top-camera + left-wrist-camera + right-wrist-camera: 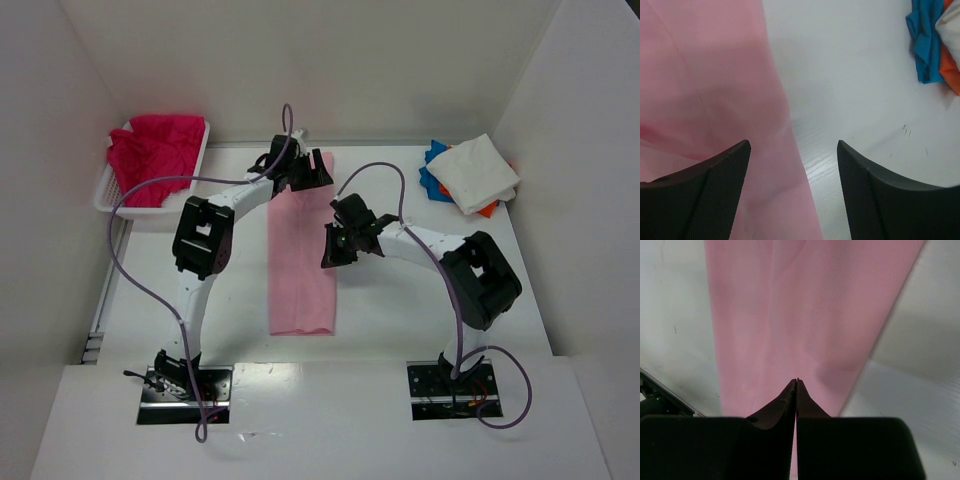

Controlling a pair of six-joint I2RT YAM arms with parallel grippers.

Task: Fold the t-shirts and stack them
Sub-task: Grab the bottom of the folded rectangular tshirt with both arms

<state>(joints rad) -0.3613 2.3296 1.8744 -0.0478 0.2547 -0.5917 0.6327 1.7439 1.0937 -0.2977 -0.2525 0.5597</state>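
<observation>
A light pink t-shirt (300, 260) lies flat on the table, folded into a long narrow strip running from far to near. My left gripper (312, 172) is open over the strip's far end; in the left wrist view (793, 145) it straddles the shirt's (705, 75) right edge. My right gripper (335, 255) is shut at the strip's right edge near its middle. In the right wrist view (797, 380) its tips point onto the pink cloth (805, 300), and no cloth shows between them. A magenta-red t-shirt (155, 150) lies crumpled in the basket.
The white lattice basket (105, 195) stands at the back left. At the back right a white shirt (485, 172) lies on a blue one (432, 170) and an orange one (488, 208); the blue (925, 40) and orange (950, 70) also show in the left wrist view. White walls enclose the table.
</observation>
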